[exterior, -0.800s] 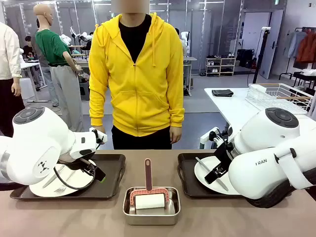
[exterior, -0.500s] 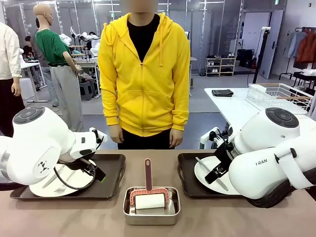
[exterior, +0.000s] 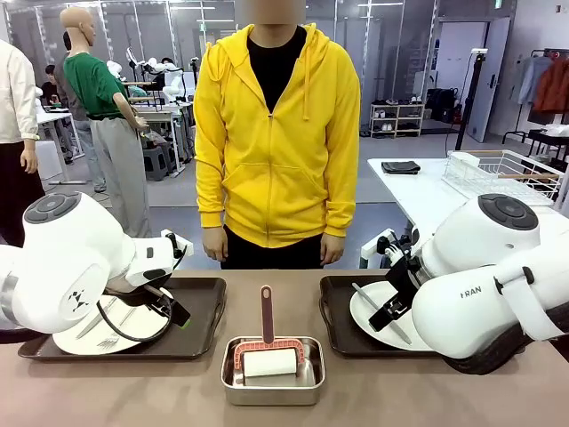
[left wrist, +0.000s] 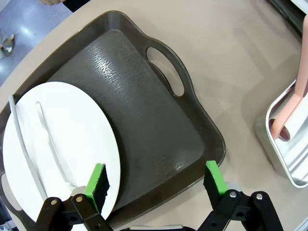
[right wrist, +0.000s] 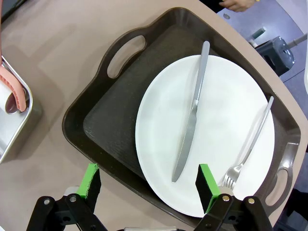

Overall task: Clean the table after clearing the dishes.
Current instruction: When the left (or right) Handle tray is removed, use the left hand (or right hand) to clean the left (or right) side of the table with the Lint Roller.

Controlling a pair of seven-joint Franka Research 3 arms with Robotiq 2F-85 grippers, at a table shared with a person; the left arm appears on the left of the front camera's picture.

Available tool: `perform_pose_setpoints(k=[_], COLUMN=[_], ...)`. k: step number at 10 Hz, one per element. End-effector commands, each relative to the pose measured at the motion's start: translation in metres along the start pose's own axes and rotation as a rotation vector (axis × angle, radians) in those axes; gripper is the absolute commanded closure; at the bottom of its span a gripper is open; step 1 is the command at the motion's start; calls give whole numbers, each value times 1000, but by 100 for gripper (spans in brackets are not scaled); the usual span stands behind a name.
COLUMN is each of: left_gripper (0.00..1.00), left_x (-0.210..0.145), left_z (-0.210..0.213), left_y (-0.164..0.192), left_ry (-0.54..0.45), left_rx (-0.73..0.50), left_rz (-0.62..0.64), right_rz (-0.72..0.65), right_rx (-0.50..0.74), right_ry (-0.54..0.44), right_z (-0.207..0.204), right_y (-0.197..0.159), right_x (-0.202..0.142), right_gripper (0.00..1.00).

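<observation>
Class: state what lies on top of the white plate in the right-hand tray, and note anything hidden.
A steel knife and a fork lie apart on the plate. One pad of the right gripper covers part of the plate's near rim.

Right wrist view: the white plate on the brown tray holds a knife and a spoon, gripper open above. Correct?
No: beside the knife lies a fork, not a spoon; the right wrist view shows its tines. The white plate, brown tray and open right gripper are as stated.
</observation>
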State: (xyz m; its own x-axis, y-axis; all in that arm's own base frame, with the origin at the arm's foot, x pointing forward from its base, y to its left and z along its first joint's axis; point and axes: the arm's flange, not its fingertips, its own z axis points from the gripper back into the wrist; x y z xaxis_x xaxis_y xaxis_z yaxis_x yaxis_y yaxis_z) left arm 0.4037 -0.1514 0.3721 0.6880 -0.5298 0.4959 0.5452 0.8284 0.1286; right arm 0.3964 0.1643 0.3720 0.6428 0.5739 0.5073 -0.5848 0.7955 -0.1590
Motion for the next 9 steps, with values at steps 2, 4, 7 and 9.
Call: perform_pose_setpoints(k=[2,4,7,9], left_gripper=[0,0,0,0], left_x=[0,0,19,28], left_z=[0,0,16,28], left_y=[0,0,17,36], left_ry=[0,0,33,55], left_rx=[0,0,-79,-195], left_rz=[0,0,25,57], right_rz=[0,2,-24,-66], right_rx=[1,20,107,147], right_ry=[0,-6,12,10], right_z=[0,5,16,23], right_y=[1,-7,-29,-44], right_x=[0,7,27,34], right_gripper=[0,0,0,0])
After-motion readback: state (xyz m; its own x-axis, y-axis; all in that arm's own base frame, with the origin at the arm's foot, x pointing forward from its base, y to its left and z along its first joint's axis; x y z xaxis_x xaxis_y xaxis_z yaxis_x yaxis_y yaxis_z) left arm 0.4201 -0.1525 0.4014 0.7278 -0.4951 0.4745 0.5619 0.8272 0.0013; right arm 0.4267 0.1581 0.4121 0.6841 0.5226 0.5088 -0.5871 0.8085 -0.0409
